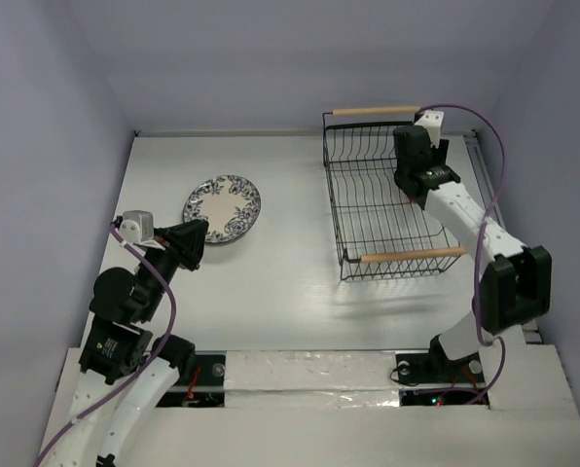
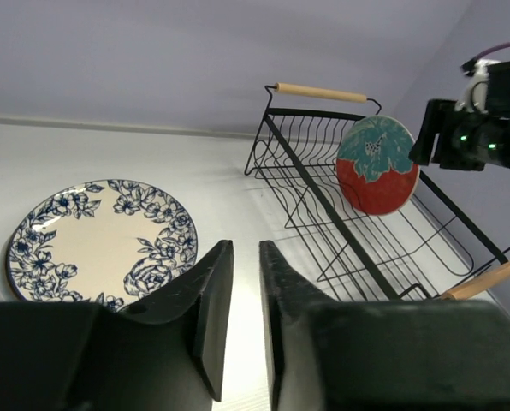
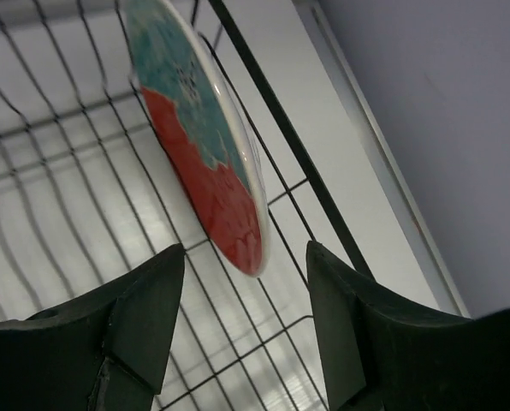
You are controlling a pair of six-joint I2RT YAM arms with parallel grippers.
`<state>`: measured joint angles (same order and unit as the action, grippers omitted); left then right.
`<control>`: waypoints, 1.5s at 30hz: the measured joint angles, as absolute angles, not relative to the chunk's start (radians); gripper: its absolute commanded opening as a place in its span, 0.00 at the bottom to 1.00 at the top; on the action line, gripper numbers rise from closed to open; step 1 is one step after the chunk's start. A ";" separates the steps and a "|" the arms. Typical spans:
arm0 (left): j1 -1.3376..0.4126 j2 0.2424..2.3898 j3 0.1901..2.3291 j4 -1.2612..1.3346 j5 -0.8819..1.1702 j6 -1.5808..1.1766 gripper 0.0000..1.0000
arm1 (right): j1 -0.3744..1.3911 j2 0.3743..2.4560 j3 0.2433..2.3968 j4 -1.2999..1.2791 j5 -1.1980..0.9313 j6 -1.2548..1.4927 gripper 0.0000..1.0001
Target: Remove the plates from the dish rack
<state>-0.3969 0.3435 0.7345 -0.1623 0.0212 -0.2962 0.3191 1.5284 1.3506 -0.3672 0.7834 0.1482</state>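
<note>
The black wire dish rack (image 1: pixel 327 185) with wooden handles stands at the right. A red and teal plate (image 2: pixel 377 167) stands on edge inside it near the far end; it also shows in the right wrist view (image 3: pixel 204 163). My right gripper (image 1: pixel 408 173) is open inside the rack, its fingers either side of this plate's lower rim (image 3: pixel 245 253) without gripping it. A pale plate with a dark blue floral rim (image 1: pixel 222 209) lies flat on the table at the left (image 2: pixel 92 231). My left gripper (image 1: pixel 200 232) is shut and empty just beside its near edge (image 2: pixel 246 248). No other plates are in view.
The rack's near handle (image 1: pixel 412 255) and far handle (image 1: pixel 376 111) stick up above its rim. The table (image 1: pixel 290 282) is white, walled on the left, back and right. The rack's floor wires (image 3: pixel 84 197) show bare beside the plate.
</note>
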 measured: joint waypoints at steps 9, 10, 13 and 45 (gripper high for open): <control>-0.397 0.338 0.735 -0.162 0.021 -0.296 0.23 | 0.228 1.747 1.435 -0.435 0.781 0.105 0.44; -0.397 0.337 0.735 -0.162 0.021 -0.296 0.23 | 0.227 1.769 1.457 -0.435 0.786 0.098 0.35; -0.397 0.336 0.735 -0.162 0.020 -0.296 0.23 | 0.217 1.816 1.506 -0.440 0.810 0.078 0.17; -0.397 0.336 0.735 -0.162 0.022 -0.294 0.53 | 0.302 1.366 1.427 -0.443 0.663 0.088 0.00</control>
